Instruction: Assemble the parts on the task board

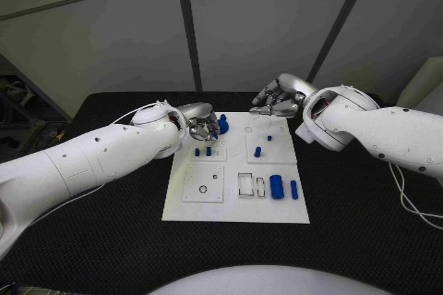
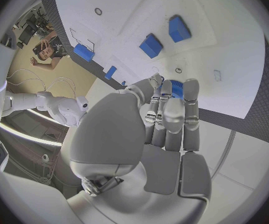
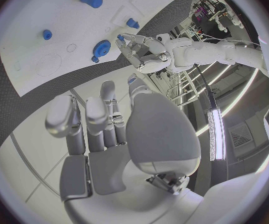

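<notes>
White task board (image 1: 185, 205) mid-table, small blue parts (image 1: 276, 187) on it

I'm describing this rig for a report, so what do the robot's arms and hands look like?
Both arms are smooth, rounded white shells. A thin white cable loops along the left arm near its wrist, and another hangs beside the right arm. The left hand and right hand are silver metal, with segmented fingers and broad, smooth grey palm plates.

Grey panelled wall (image 1: 249, 32) behind black table (image 1: 92, 244).
Split by dark vertical seams; lit by ceiling strip lights (image 3: 218, 134).
</notes>
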`<action>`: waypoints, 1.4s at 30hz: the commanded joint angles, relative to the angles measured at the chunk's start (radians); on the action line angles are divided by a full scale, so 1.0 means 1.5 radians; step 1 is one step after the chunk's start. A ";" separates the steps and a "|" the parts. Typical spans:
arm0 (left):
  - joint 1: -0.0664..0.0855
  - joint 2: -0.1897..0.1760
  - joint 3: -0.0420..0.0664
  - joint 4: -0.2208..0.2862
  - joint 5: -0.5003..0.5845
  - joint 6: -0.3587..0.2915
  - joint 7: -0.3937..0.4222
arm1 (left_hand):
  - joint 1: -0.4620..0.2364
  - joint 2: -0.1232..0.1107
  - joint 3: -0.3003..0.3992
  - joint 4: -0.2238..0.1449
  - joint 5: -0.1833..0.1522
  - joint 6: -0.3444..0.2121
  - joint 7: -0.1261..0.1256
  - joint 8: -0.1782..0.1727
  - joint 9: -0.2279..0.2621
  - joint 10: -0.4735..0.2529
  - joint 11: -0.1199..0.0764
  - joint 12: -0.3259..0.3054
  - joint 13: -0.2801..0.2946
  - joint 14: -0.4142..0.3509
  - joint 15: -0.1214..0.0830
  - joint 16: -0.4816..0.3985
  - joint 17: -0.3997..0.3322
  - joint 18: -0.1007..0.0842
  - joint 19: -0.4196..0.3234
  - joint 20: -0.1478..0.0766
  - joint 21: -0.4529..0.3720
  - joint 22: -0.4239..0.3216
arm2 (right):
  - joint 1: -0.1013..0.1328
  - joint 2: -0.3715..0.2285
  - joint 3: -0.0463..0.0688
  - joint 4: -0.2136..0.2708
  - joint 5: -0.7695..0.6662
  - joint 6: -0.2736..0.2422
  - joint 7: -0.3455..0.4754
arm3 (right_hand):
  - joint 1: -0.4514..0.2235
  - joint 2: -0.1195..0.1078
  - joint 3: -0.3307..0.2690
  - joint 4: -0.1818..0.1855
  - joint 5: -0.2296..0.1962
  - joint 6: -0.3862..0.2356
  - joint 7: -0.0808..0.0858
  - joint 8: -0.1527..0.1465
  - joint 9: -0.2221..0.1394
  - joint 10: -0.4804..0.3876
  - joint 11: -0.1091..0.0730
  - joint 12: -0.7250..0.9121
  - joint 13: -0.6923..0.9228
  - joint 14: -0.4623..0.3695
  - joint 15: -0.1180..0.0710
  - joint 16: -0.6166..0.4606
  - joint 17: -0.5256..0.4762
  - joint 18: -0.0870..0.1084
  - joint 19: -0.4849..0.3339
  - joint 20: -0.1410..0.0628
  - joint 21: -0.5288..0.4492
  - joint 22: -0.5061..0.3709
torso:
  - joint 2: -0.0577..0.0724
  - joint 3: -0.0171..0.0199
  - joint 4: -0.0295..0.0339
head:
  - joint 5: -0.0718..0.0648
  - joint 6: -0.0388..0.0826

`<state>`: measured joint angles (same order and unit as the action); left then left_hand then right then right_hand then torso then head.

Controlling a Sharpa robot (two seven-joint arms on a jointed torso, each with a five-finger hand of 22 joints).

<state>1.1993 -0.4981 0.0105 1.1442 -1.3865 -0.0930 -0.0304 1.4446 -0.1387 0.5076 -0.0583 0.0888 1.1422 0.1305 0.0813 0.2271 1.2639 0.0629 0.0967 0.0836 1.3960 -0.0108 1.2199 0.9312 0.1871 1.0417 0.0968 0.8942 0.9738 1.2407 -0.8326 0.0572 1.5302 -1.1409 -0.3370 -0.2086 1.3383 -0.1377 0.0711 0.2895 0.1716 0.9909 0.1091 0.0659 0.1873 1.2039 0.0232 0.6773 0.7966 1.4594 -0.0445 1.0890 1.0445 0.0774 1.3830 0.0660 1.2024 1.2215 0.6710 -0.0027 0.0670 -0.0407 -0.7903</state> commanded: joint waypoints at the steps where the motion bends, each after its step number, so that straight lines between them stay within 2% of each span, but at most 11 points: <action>1: 0.001 -0.010 0.002 0.010 0.034 -0.002 -0.012 | -0.007 0.000 -0.004 -0.001 0.003 0.004 0.000 0.002 0.001 0.005 0.000 0.001 -0.001 0.006 -0.002 0.002 0.002 -0.009 0.006 -0.001 0.005 0.002 | 0.001 0.001 0.000 -0.001 0.002 -0.009 0.009 | -0.002 0.001 0.003 0.000 0.002 -0.001 -0.001 0.000 0.001 -0.005 0.002 -0.001 -0.001 0.001 -0.002 -0.003 -0.001 0.007 0.001 -0.002 -0.002 -0.001 | 0.000 -0.0001 0.0005 | 0.003 0.000; 6: 0.001 -0.028 0.004 0.022 0.045 0.003 -0.018 | -0.008 0.000 -0.004 -0.001 0.003 0.004 0.000 0.002 0.000 0.005 0.000 0.001 -0.001 0.006 -0.002 0.002 0.002 -0.009 0.007 -0.001 0.005 0.003 | 0.001 0.002 0.000 -0.002 0.003 -0.009 0.009 | -0.002 0.001 0.003 0.000 0.002 -0.001 -0.001 0.000 0.001 -0.005 0.002 -0.001 -0.001 0.001 -0.002 -0.003 -0.001 0.007 0.001 -0.002 -0.002 -0.001 | 0.001 -0.0007 0.0012 | 0.005 0.000; 13: 0.000 -0.042 0.005 0.024 0.049 0.019 -0.029 | -0.009 0.001 -0.004 0.000 0.002 0.005 -0.001 0.002 0.000 0.005 0.000 0.001 -0.001 0.007 -0.002 0.003 0.003 -0.009 0.008 -0.001 0.007 0.004 | 0.001 0.002 0.000 -0.003 0.003 -0.007 0.009 | -0.002 0.001 0.003 0.000 0.002 -0.001 -0.001 0.000 0.001 -0.005 0.002 -0.001 -0.001 0.001 -0.002 -0.003 -0.001 0.007 0.001 -0.002 -0.002 -0.001 | 0.002 0.0005 -0.0015 | 0.008 -0.001; 16: 0.000 -0.042 0.005 0.020 0.049 0.024 -0.032 | -0.009 0.001 -0.004 0.000 0.002 0.005 -0.001 0.002 0.000 0.005 0.000 0.001 -0.001 0.007 -0.002 0.003 0.003 -0.009 0.008 -0.001 0.007 0.004 | 0.001 0.002 0.000 -0.003 0.003 -0.007 0.009 | -0.002 0.001 0.003 0.000 0.002 -0.001 -0.001 0.000 0.001 -0.005 0.002 -0.001 -0.001 0.001 -0.002 -0.003 -0.001 0.007 0.001 -0.002 -0.002 -0.001 | 0.002 0.0001 -0.0011 | 0.008 0.000; 24: 0.000 -0.037 0.005 0.007 0.048 0.031 -0.036 | -0.010 0.001 -0.005 0.000 0.002 0.005 -0.001 0.002 0.000 0.005 0.000 0.001 -0.001 0.007 -0.002 0.003 0.002 -0.009 0.007 -0.001 0.006 0.004 | 0.001 0.002 0.000 -0.003 0.003 -0.007 0.009 | -0.002 0.001 0.003 0.000 0.002 -0.001 -0.001 0.000 0.001 -0.005 0.002 -0.001 -0.001 0.001 -0.002 -0.003 -0.001 0.007 0.001 -0.002 -0.002 -0.001 | 0.002 0.0013 -0.0024 | 0.010 -0.002; 42: -0.003 -0.022 0.004 -0.010 0.048 0.049 -0.039 | -0.012 0.001 -0.005 0.000 -0.001 0.004 -0.001 0.001 -0.001 0.005 0.000 0.001 -0.002 0.007 -0.002 0.003 0.001 -0.009 0.007 -0.001 0.007 0.005 | 0.001 0.001 0.000 -0.001 0.003 -0.006 0.008 | -0.002 0.001 0.003 0.000 0.002 -0.001 -0.001 0.000 0.001 -0.005 0.002 -0.001 -0.001 0.001 -0.002 -0.003 -0.001 0.007 0.001 -0.002 -0.002 -0.001 | 0.002 0.0004 -0.0018 | 0.009 -0.005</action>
<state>1.1978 -0.5330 0.0187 1.1302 -1.3175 -0.0445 -0.0800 1.4380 -0.1407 0.5076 -0.0582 0.0886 1.1414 0.1302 0.0822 0.2252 1.2638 0.0631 0.0967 0.0820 1.3994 -0.0142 1.2199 0.9333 0.1869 1.0452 0.0931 0.8989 0.9796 1.2405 -0.8309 0.0570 1.5267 -1.1383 -0.3385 -0.2055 1.3383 -0.1377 0.0711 0.2895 0.1716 0.9909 0.1091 0.0659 0.1869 1.2040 0.0232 0.6773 0.7969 1.4594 -0.0446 1.0890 1.0447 0.0774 1.3829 0.0660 1.2025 1.2217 0.6739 -0.0015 0.0636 -0.0277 -0.7979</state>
